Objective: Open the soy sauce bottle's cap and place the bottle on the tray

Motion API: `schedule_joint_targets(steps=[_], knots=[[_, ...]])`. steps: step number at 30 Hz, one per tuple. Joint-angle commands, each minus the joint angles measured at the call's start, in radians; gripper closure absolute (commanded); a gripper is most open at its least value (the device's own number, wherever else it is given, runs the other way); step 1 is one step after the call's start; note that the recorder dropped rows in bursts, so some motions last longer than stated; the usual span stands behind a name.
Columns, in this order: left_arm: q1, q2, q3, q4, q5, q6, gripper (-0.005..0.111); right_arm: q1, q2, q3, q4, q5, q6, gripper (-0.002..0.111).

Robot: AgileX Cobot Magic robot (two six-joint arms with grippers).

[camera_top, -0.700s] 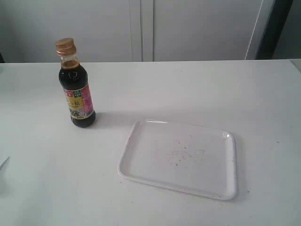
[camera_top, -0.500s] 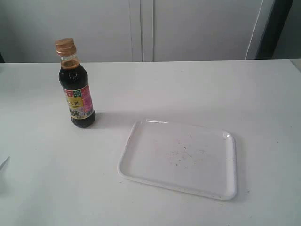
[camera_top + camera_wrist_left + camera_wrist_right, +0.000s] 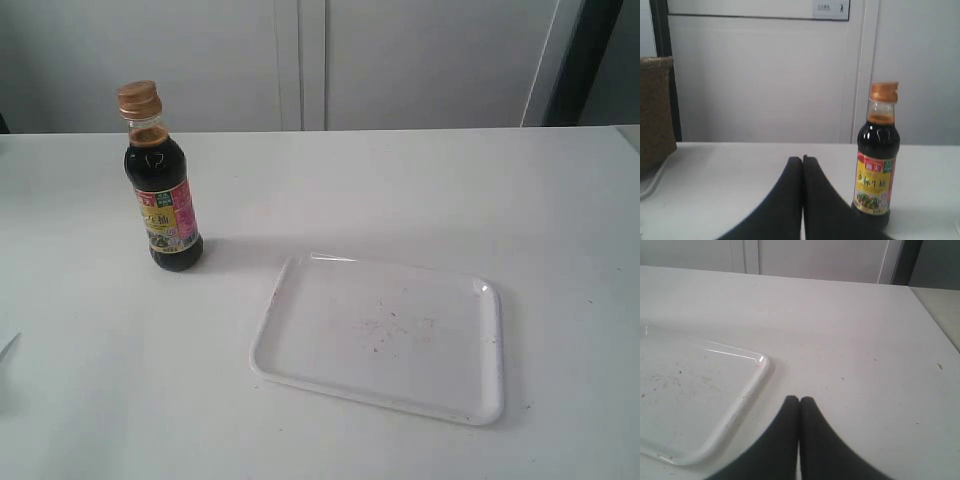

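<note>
No visible change across exterior views. Bottle (image 3: 163, 190) in same spot on surface (image 3: 400, 190), upright, cap (image 3: 139, 99) closed as earlier. Tray (image 3: 380, 335) unmoved. No pincer enters exterior view at any moment.

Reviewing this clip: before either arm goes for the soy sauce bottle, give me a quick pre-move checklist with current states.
1. Soy sauce bottle upright on the table: ok.
2. Cap opened: not ok, sits closed.
3. Tray free of objects: ok, only dark specks.
4. Left gripper open for grasping: not ok, fingers together.
5. Right gripper open: not ok, fingers together.
6. Bottle on tray: not ok, it stands apart, on the table.
</note>
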Motion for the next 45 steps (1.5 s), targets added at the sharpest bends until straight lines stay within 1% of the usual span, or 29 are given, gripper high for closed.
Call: schedule_joint_targets(steps=[1, 3, 5, 9, 11, 12, 14, 17, 21, 25, 29, 33, 38, 40, 42, 45], knots=[[0.002, -0.004, 0.004, -0.002, -0.096, -0.036, 0.107, -0.005, -0.006, 0.005, 0.000, -0.005, 0.000, 0.108], [0.002, -0.004, -0.012, -0.002, -0.090, -0.036, 0.107, -0.005, -0.006, 0.005, 0.000, -0.005, 0.000, 0.108], [0.002, 0.009, -0.055, 0.014, -0.089, -0.033, 0.107, -0.005, -0.006, 0.005, 0.000, -0.005, 0.000, 0.108], [0.002, 0.132, -0.127, 0.026, -0.110, -0.036, 0.107, -0.005, -0.006, 0.005, 0.000, -0.005, 0.000, 0.108], [0.002, 0.213, -0.168, 0.080, -0.135, -0.067, 0.107, -0.005, -0.006, 0.005, 0.000, -0.005, 0.000, 0.108], [0.002, 0.274, -0.191, 0.155, -0.181, -0.137, 0.107, -0.005, -0.006, 0.005, 0.000, -0.005, 0.000, 0.108], [0.002, 0.369, -0.232, 0.270, -0.231, -0.235, 0.107, -0.005, -0.006, 0.005, 0.000, -0.005, 0.000, 0.108], [0.002, 0.509, -0.297, 0.360, -0.309, -0.286, 0.107, -0.005, -0.006, 0.005, 0.000, -0.005, 0.000, 0.108], [0.002, 0.690, -0.361, 0.473, -0.493, -0.384, 0.107, -0.005, -0.006, 0.005, 0.000, -0.005, 0.000, 0.108], [0.002, 0.794, -0.407, 0.510, -0.531, -0.395, 0.107, -0.005, -0.006, 0.005, 0.000, -0.005, 0.000, 0.108], [0.002, 0.895, -0.438, 0.572, -0.619, -0.434, 0.107, -0.005, -0.006, 0.005, 0.000, -0.005, 0.000, 0.108], [0.002, 0.966, -0.472, 0.633, -0.619, -0.443, 0.107, -0.005, -0.006, 0.005, 0.000, -0.005, 0.000, 0.108], [0.002, 1.033, -0.512, 0.652, -0.650, -0.478, 0.106, -0.005, -0.006, 0.005, 0.000, -0.005, 0.000, 0.108], [0.002, 1.057, -0.530, 0.682, -0.677, -0.480, 0.097, -0.005, -0.006, 0.005, 0.000, -0.005, 0.000, 0.108], [0.002, 1.082, -0.543, 0.699, -0.714, -0.486, 0.083, -0.005, -0.006, 0.005, 0.000, -0.005, 0.000, 0.108], [0.002, 1.121, -0.567, 0.694, -0.787, -0.500, 0.051, -0.005, -0.006, 0.005, 0.000, -0.005, 0.000, 0.108]])
